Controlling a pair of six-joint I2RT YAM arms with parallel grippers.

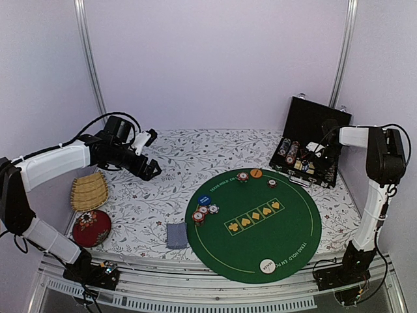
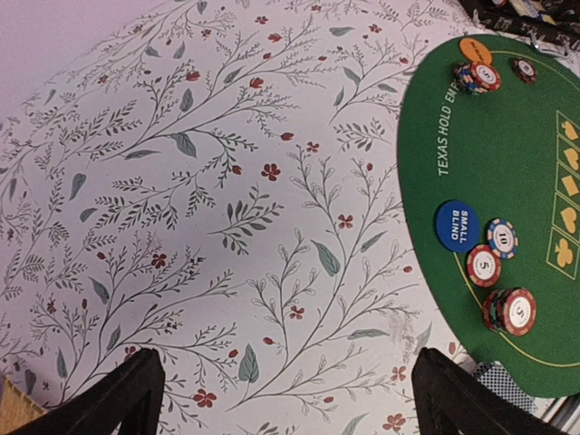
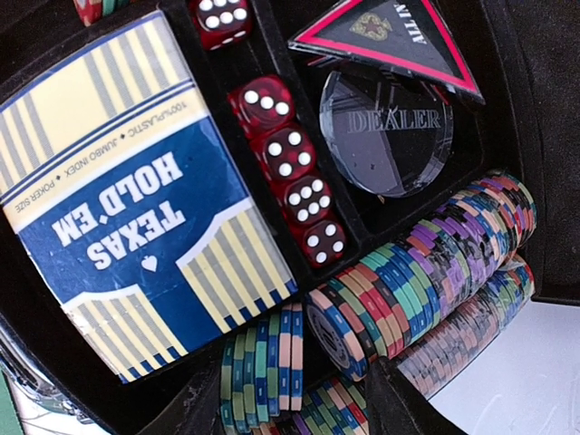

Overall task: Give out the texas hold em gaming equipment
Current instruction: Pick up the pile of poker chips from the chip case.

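Poker chips lie on the round green mat (image 1: 287, 228): a small stack (image 1: 242, 176), a single chip (image 1: 272, 183), and three near the blue button disc (image 1: 204, 199). An orange button (image 1: 256, 173) and a white button (image 1: 266, 265) also lie on the mat. Grey-blue cards (image 1: 176, 235) lie left of the mat. My left gripper (image 2: 290, 399) is open and empty over the flowered cloth, left of the blue button (image 2: 457, 225) and the chips (image 2: 509, 311). My right gripper (image 3: 290, 412) is open inside the black case (image 1: 319, 124), its fingers either side of chip rows (image 3: 426, 263).
The case also holds a Texas Hold'em card box (image 3: 136, 208), red dice (image 3: 290, 163) and a clear dealer disc (image 3: 385, 131). A straw basket (image 1: 88, 191) and a red cushion (image 1: 91, 227) sit at the left. White walls enclose the table.
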